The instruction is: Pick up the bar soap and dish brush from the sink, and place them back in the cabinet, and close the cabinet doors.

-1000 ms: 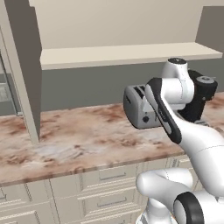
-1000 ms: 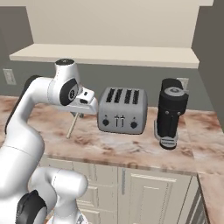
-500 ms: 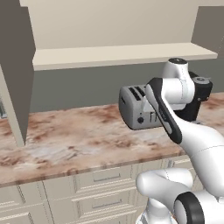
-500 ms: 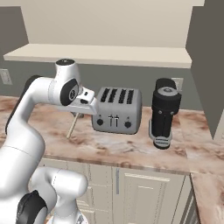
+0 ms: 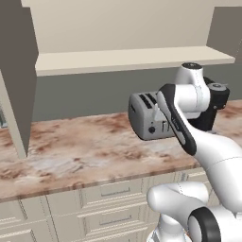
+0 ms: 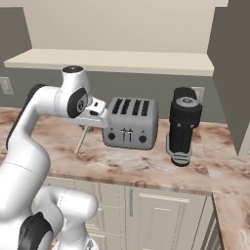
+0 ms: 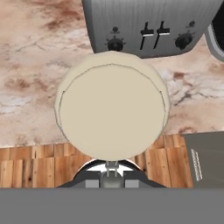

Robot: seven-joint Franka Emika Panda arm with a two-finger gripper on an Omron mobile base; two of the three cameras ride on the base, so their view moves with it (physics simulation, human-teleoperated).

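Observation:
My gripper (image 6: 88,125) hangs over the marble counter just left of the toaster, shut on the dish brush. The brush's thin pale handle (image 6: 80,140) slants down from the hand toward the counter. In the hand view its round cream head (image 7: 112,105) sits right in front of the camera above the fingertips. Above the counter the cream cabinet stands open, showing its beige shelf (image 5: 127,59) (image 6: 112,60). One open cabinet door (image 5: 18,85) stands edge-on at the left and another (image 6: 232,63) at the right. The sink and the bar soap are out of view.
A silver four-slot toaster (image 6: 131,123) (image 5: 147,117) (image 7: 148,24) stands on the counter (image 5: 80,146) beside the hand. A black coffee grinder (image 6: 182,126) stands to its right. Cream drawers (image 5: 104,203) and a lower cabinet front (image 6: 161,219) run under the counter.
The whole picture has slid a little to the left, so the base has moved. The arm keeps the same pose with the brush still in its grip.

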